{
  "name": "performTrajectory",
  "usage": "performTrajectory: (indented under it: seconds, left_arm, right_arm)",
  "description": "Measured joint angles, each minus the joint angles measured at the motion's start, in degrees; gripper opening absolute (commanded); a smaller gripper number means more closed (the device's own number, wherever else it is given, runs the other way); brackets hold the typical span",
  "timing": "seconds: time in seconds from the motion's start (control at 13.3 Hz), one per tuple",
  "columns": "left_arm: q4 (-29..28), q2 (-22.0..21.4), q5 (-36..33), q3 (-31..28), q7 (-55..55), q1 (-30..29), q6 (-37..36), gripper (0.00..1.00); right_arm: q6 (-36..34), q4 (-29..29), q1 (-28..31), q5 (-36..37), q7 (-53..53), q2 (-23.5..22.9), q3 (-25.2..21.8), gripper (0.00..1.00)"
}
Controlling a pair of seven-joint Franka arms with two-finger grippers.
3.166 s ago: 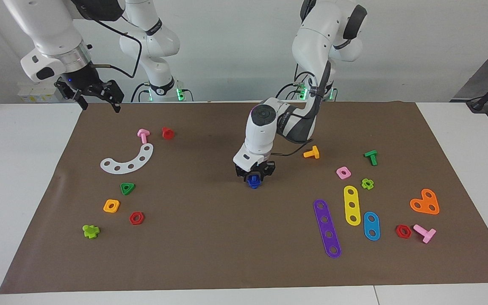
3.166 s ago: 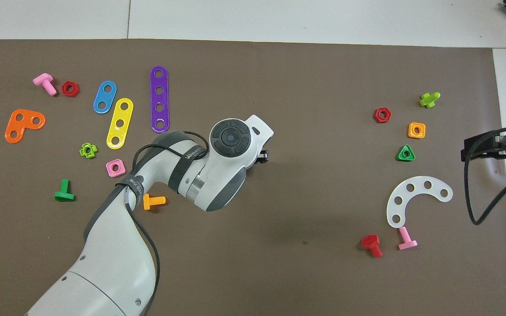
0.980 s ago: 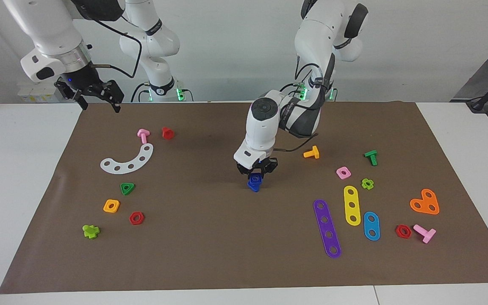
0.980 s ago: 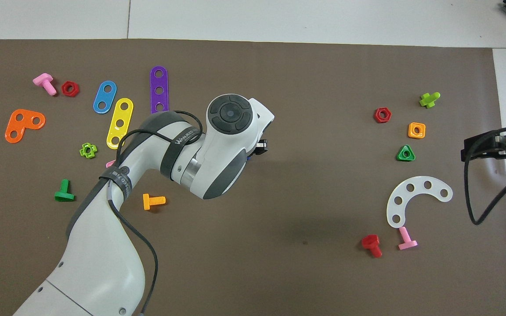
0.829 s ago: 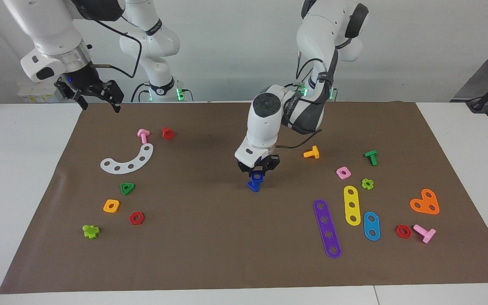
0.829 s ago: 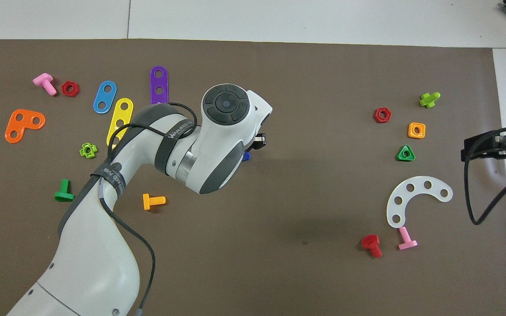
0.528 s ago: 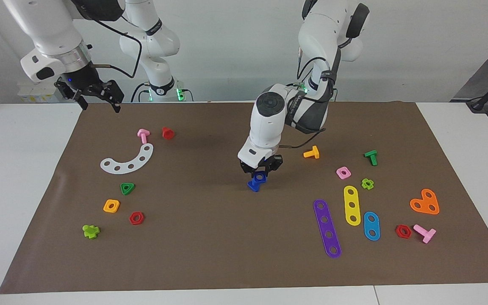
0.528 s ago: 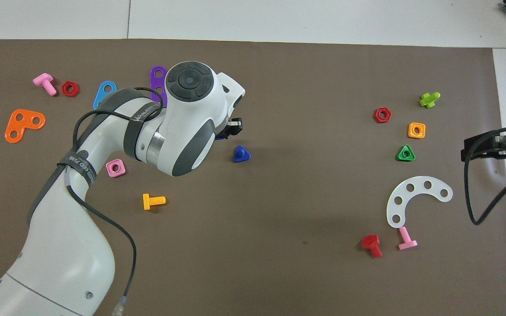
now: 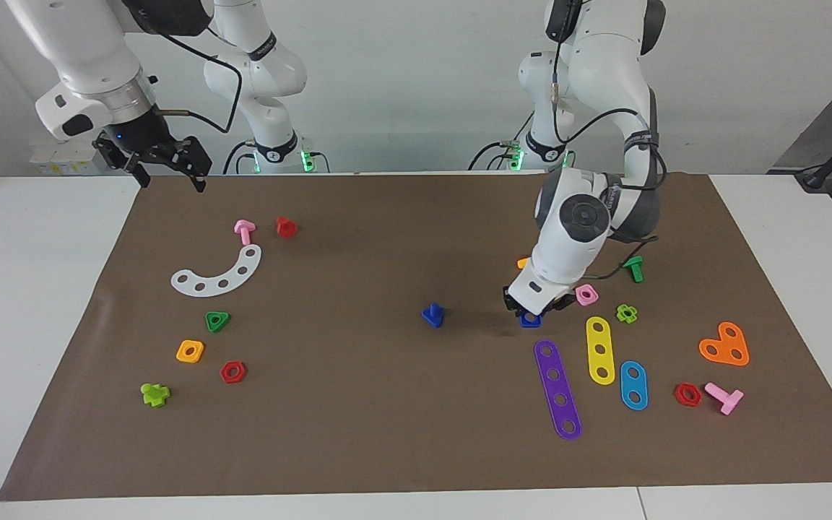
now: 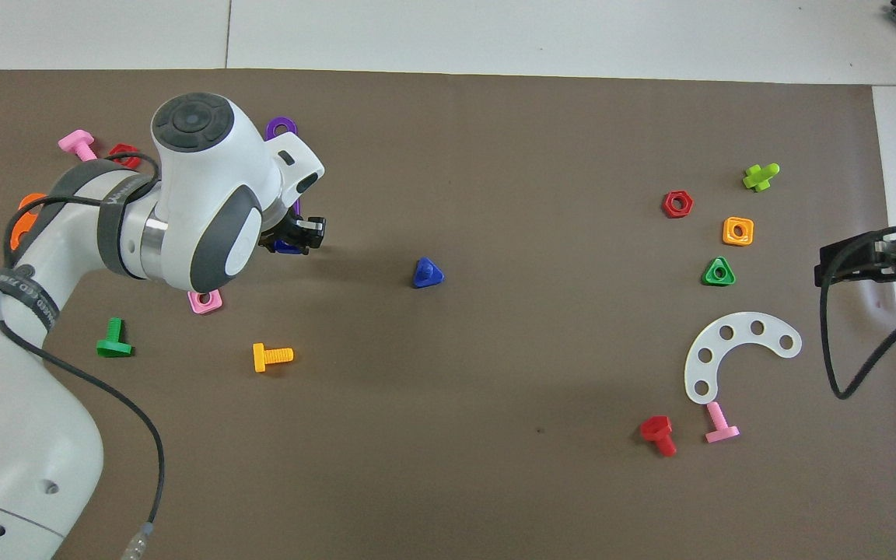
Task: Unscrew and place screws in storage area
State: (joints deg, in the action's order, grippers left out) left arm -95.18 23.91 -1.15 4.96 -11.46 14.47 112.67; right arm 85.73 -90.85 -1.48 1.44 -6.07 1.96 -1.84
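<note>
While the blue bolt (image 9: 432, 315) stands alone on its head at the middle of the mat (image 9: 358, 433), the left gripper (image 9: 534, 312) at centre-right is clamped on the blue nut (image 9: 530, 318), low by the purple strip (image 9: 557, 390). At upper left, the right gripper (image 9: 163, 162) waits, jaws apart.

The left gripper (image 9: 531, 312) hangs low with jaws closed on something small, while the right gripper (image 9: 167, 167) waits raised.

Blue bolt (image 9: 432, 315) and blue nut (image 9: 530, 318): smooth, slightly glossy plastic. Brown mat (image 9: 358, 404): matt, paper-like. Arm shells: glossy white plastic.
</note>
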Motion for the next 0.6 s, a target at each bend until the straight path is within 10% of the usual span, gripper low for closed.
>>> performTrajectory:
  seconds: [0.15,0.38,0.6]
  left_arm:
    - [-4.0,-1.5,0.0,0.0,4.3,-2.2,1.5,0.27]
    - [-12.1,-3.6,0.0,0.0,7.2,-3.5,10.0,1.00]
    - [-14.4,-4.4,0.1,0.0,7.7,-4.0,12.5,1.00]
  right_arm:
    - [1.9,-0.2,-0.8,0.0,0.0,-0.1,0.1,1.00]
    - [5.9,-2.2,-4.0,-0.1,-0.7,-1.0,0.6,1.00]
    - [14.1,-4.7,-11.3,-0.1,-9.6,-5.1,1.0,1.00]
